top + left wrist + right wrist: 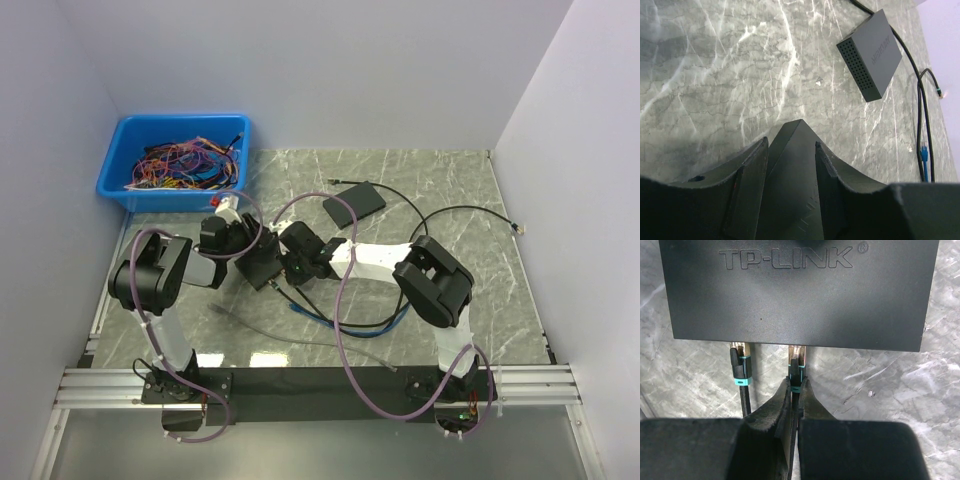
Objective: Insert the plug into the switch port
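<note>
At the far left of your tabletop (pixel 440 180) sits a blue bin (pixel 112 185) of loose wires. Your left fingers (pixel 752 170) stand partway closed on the black switch (pixel 800 290), one on each side of its body, holding it. Just right of them, your right fingers (pixel 777 410) are pinched almost together on the plug (pixel 796 365), gripping it from behind at its teal band. The plug's metal nose meets the switch's port edge, lined up straight; you cannot tell how deep it sits. In the right wrist view, a second plug (pixel 740 367) with the same teal band sits at that edge just to its left. Further right, a second black box (pixel 871 55) lies flat on the tabletop, well apart. Black cables loop beside it, and a blue connector (pixel 923 150) lies loose.
</note>
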Robot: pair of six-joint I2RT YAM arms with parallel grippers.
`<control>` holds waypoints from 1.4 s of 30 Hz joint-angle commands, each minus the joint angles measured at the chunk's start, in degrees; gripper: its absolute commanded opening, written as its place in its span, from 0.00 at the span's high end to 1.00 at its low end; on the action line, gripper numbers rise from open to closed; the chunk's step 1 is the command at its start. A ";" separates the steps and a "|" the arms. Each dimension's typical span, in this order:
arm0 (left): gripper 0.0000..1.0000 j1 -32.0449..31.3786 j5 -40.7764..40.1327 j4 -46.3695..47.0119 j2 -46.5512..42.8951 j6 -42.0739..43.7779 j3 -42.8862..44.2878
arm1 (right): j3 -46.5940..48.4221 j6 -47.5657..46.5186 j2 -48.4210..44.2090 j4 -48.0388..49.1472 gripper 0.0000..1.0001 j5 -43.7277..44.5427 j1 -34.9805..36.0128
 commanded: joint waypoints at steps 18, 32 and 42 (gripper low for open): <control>0.53 -5.06 3.16 5.07 4.00 -3.53 -10.77 | 4.24 0.08 -3.72 3.87 1.00 1.32 -1.25; 0.53 -6.20 2.19 3.49 3.56 -2.48 -10.34 | 7.49 -1.50 -2.93 1.67 1.00 2.64 -2.13; 0.53 -7.08 2.99 7.45 4.79 -3.62 -13.32 | 8.64 -1.59 -2.22 2.90 1.00 2.37 -3.97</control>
